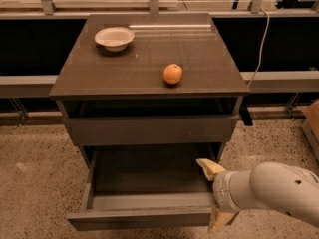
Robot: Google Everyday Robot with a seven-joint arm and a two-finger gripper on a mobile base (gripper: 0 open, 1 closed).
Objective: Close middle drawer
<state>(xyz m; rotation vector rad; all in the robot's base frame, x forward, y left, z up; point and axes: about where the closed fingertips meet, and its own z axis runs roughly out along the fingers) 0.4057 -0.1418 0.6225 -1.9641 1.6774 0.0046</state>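
Camera view: the middle drawer (139, 217) is sitting pulled far out, closing apparently not begun, while the gripper (209, 195) is straddling its front's right end, jaws spread.

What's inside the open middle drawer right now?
The middle drawer looks bare inside: only its dark floor shows. The gripper straddles the front's right end, jaws apart, covering that inner corner.
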